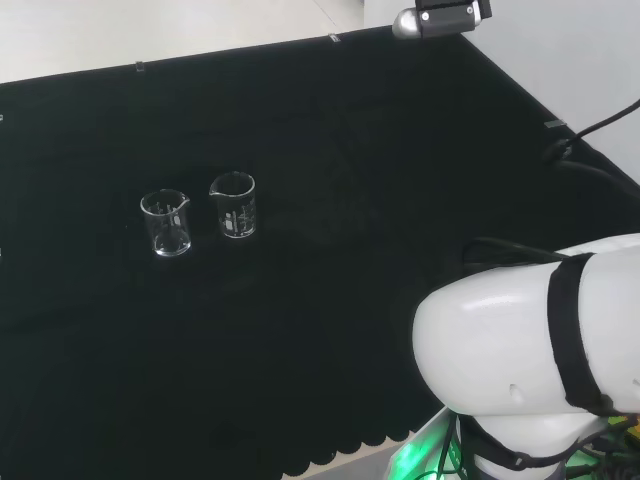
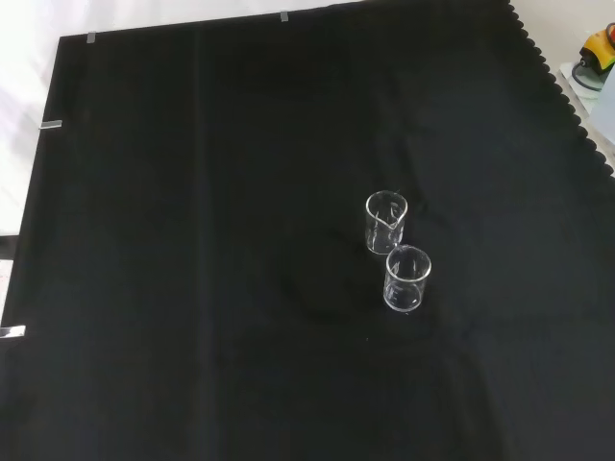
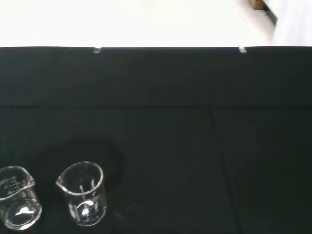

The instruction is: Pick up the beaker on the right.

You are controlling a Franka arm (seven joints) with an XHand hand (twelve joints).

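Two small clear glass beakers stand upright and close together on the black cloth. In the head view the left beaker [image 1: 166, 222] and the right beaker [image 1: 233, 205] sit side by side at centre left. In the front view one beaker [image 2: 386, 222] stands just behind the other beaker [image 2: 406, 279], right of centre. The wrist view has both, one beaker [image 3: 17, 203] at the frame's edge and one beaker [image 3: 83, 193] beside it, still some way off. Both look empty.
The arm's white links [image 1: 530, 350] fill the head view's lower right, with a black cable behind them. The cloth's scalloped edge [image 2: 567, 86] runs down the front view's right side. Small clips [image 2: 52, 124] pin the cloth's far edges.
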